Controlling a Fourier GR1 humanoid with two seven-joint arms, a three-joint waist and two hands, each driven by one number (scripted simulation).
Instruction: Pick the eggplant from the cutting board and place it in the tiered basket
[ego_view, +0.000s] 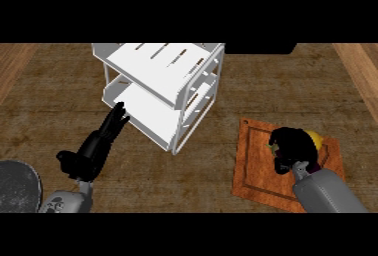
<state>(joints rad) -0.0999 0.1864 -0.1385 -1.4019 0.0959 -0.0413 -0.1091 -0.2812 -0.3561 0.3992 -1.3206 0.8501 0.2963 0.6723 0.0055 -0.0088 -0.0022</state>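
Purple eggplant (316, 161) shows only as a thin dark sliver at the right edge of the black right hand (291, 145), with a greenish bit peeping out at the hand's left side. It lies on the reddish-brown wooden cutting board (255, 172), toward the board's upper right part. The right hand covers it from above, fingers curled down around it, so most of its body is hidden. A small yellow rounded object (316, 138) sits just beside the hand on the same board, touching or nearly touching the fingers; what it is cannot be told. The grey right forearm (328, 192) comes up from the lower right edge across the board's lower corner.

Left of the board, well apart from it, stands the white 2-tier slatted basket (166, 90) on the brown wood-grain counter (295, 95). The black left hand (96, 147) is at the lower left, fingers straight and together, pointing up toward the basket's lower tier, fingertips just beside its left rim. A dark grey round plate (16, 187) lies at the left edge, near the left forearm.
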